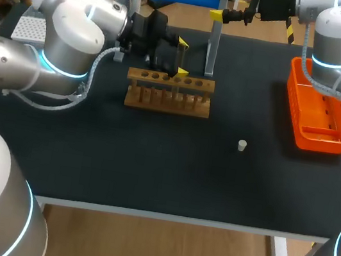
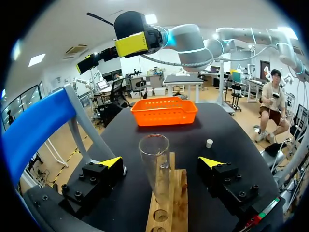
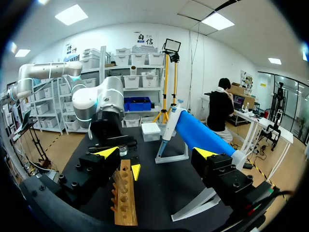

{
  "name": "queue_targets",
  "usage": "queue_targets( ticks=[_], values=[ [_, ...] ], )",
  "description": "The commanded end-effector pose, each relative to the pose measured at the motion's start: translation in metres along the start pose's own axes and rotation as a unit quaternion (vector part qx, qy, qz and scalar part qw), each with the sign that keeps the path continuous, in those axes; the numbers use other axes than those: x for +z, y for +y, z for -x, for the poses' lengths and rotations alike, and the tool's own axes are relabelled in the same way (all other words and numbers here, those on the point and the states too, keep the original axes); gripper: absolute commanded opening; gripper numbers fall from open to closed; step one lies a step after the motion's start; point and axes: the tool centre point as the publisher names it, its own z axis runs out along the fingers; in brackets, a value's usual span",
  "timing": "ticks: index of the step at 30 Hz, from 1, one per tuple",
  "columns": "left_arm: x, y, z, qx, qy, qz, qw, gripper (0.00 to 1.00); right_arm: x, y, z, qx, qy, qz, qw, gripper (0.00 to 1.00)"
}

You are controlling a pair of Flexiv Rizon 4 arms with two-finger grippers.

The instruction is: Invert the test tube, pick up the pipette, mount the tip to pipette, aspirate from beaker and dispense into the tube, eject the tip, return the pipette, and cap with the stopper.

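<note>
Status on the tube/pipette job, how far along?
Early. Looks done: test tube stands mouth-up in the wooden rack, left gripper open around it, not touching. In hand: nothing; right gripper is open, facing the pipette at its blue stand. Left: pickup, tip, transfer, eject, return, capping; stopper lies loose on the table.

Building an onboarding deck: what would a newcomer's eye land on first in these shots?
Probably the bright orange basket at the right edge of the black table. Next, the clear test tube standing upright in the wooden rack left of centre, with the left hand open around it, yellow tips apart on either side. The small white stopper sits alone near mid-table.
</note>
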Motion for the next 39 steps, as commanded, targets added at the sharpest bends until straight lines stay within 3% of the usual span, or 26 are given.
queue_targets(
  ticks=[1,4,10,14,20,24,39],
  values=[
    [0.001,0.001,-0.001,0.001,-0.001,-0.002,1.0,1.0,-0.007,-0.004,0.001,-0.003,0.002,-0.002,1.0,1.0],
    [0.001,0.001,-0.001,0.001,-0.001,-0.002,1.0,1.0,-0.032,-0.024,-0.001,-0.005,-0.01,-0.011,1.0,1.0],
    [0.001,0.001,-0.001,0.001,-0.001,-0.002,1.0,1.0,-0.113,-0.076,-0.02,-0.016,-0.023,-0.032,0.999,1.0],
    [0.001,0.001,-0.001,0.001,-0.001,-0.002,1.0,1.0,-0.166,-0.105,-0.044,-0.005,-0.024,-0.039,0.999,1.0],
    [0.001,0.001,-0.001,0.001,-0.001,-0.002,1.0,1.0,-0.214,-0.14,-0.088,0.042,-0.037,-0.071,0.996,1.0],
    [0.001,0.001,-0.001,0.001,-0.001,-0.002,1.0,1.0,-0.226,-0.16,-0.119,0.074,-0.048,-0.098,0.991,1.0],
    [0.001,0.001,-0.001,0.001,-0.001,-0.002,1.0,1.0,-0.226,-0.16,-0.119,0.074,-0.048,-0.098,0.991,1.0]
  ],
)
